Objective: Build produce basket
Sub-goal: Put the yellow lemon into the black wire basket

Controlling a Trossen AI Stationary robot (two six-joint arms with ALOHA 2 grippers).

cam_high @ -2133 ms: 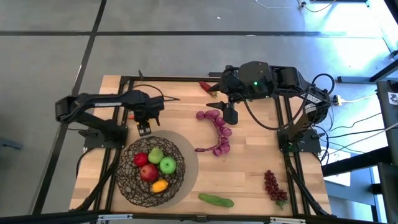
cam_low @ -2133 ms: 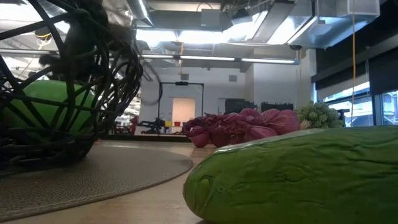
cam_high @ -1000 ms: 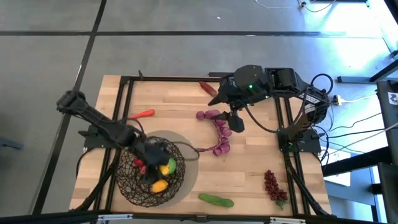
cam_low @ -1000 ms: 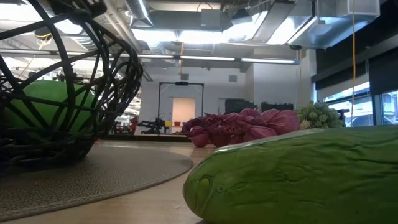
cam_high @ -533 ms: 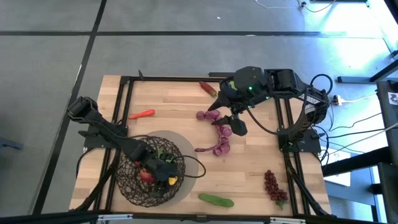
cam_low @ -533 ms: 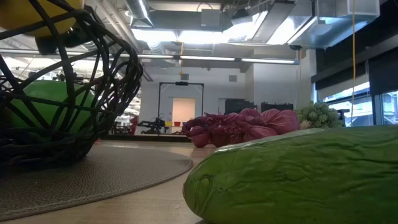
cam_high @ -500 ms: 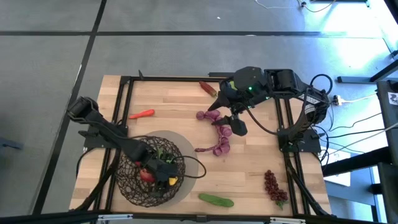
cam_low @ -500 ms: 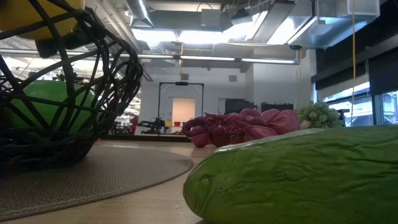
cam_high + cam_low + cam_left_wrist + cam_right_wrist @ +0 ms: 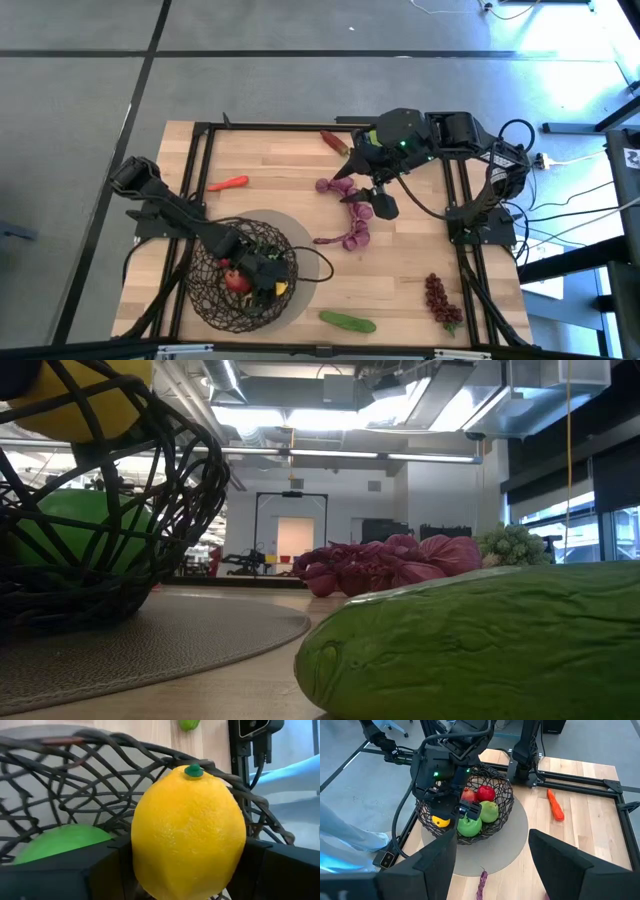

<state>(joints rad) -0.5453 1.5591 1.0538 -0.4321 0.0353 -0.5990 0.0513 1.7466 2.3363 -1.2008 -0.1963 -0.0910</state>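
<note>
The dark wire basket (image 9: 215, 290) stands on a flat grey round mat (image 9: 305, 255) at the table's near left. It holds red apples (image 9: 482, 794), a green apple and a green pear (image 9: 470, 826). My left gripper (image 9: 262, 278) reaches inside it, opening around a yellow lemon (image 9: 187, 830). My right gripper (image 9: 383, 207) hovers open over a curved purple grape bunch (image 9: 355, 215) at the table's middle. On the wood lie a red chili (image 9: 228, 183), a second red piece (image 9: 333, 140), a green cucumber (image 9: 347, 321) and dark-red grapes (image 9: 440, 300). My left gripper has the lemon between its fingers (image 9: 100, 870), slanting down from the table's far left. The green stem nub (image 9: 193, 770) points away from the wrist. The lemon (image 9: 75, 395) sits high within the basket, above a green apple (image 9: 80, 530).
A black frame (image 9: 200, 135) runs around the tabletop, with arm bases on both sides. The cucumber (image 9: 480, 640) lies close to the near edge. Bare wood shows between the basket and the dark-red grapes, and along the far left.
My left gripper has moved a little toward the near edge inside the basket and has gone up, then down: the lemon has come into the low view from above and sunk lower. My right gripper has shifted slightly toward the near edge over the purple grapes.
</note>
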